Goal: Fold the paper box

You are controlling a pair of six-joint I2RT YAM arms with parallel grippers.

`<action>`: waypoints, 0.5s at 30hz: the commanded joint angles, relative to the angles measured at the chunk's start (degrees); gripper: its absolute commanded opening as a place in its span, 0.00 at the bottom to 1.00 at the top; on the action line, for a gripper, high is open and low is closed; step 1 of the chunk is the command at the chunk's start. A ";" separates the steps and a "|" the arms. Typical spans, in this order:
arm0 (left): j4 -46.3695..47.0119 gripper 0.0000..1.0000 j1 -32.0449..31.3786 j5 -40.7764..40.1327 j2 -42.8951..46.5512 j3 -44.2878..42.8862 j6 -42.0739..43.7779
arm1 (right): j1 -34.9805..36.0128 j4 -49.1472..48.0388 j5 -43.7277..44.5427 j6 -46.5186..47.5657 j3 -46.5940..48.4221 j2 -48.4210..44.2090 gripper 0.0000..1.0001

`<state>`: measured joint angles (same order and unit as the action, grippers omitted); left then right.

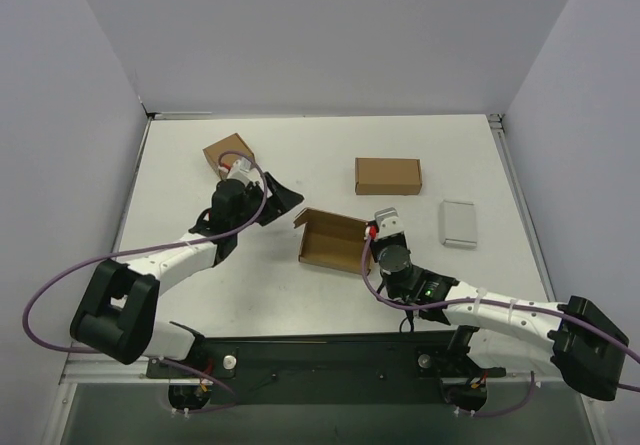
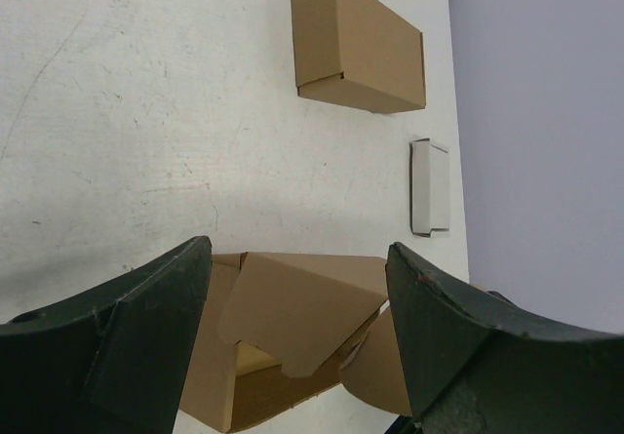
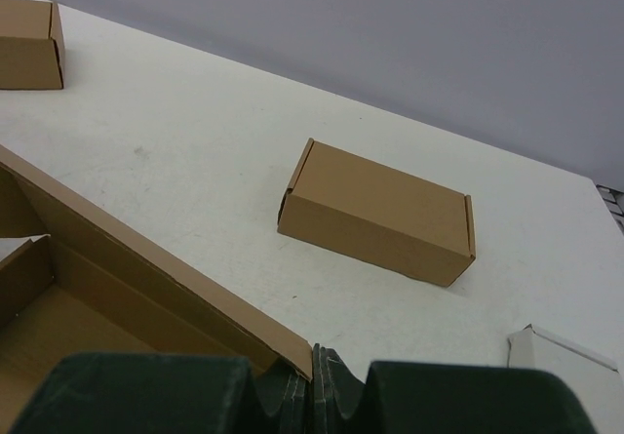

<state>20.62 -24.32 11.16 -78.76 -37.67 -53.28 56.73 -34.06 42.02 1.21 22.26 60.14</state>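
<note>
The right fingers (image 3: 429,395) are pressed together on the top corner of a side wall of the paper box (image 1: 333,243). The box is held up open and only part-formed above the middle of the white surface (image 1: 470,155), with its inner floor showing and a loose flap raised at its left end. Just left of the box, the left fingers (image 2: 136,336) are spread wide and grip nothing, pointing toward that raised flap. A pale grey case (image 1: 459,223) lies flat to the right of the box. Farther back sits a closed brown box (image 1: 388,175), well apart from the open one. A small brown carton (image 1: 228,152) rests beyond the left arm, toward the far left corner.
</note>
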 commanded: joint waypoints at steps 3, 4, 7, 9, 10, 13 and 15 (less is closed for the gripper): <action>7.23 0.78 0.06 4.14 -3.24 -0.66 -1.83 | 0.31 -2.50 0.96 -1.04 0.50 0.68 0.00; 7.41 0.77 -0.81 3.70 -3.07 -0.13 -2.44 | 0.31 -2.41 1.13 -1.21 0.59 0.77 0.00; 7.94 0.77 -2.31 1.51 -1.75 2.06 -4.02 | 0.31 -2.15 1.40 -1.21 0.85 1.03 0.00; 9.52 0.76 -3.37 0.89 -1.13 3.21 -5.51 | 0.31 -1.97 1.84 -1.21 1.20 1.56 0.00; 9.87 0.76 -3.72 0.01 -0.87 4.44 -7.18 | 0.22 -1.80 2.01 -1.21 1.29 1.65 0.00; 11.81 0.76 -5.47 -1.48 -0.52 5.85 -8.51 | 0.31 -1.62 2.45 -1.21 1.38 2.26 0.00; 12.16 0.76 -6.70 -2.01 -0.34 6.20 -8.86 | 0.31 -1.62 2.71 -1.21 1.47 2.53 0.00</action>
<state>27.62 -28.32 10.20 -81.19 -32.18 -59.55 56.71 -34.15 43.31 1.06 22.28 61.78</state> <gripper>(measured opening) 0.760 0.044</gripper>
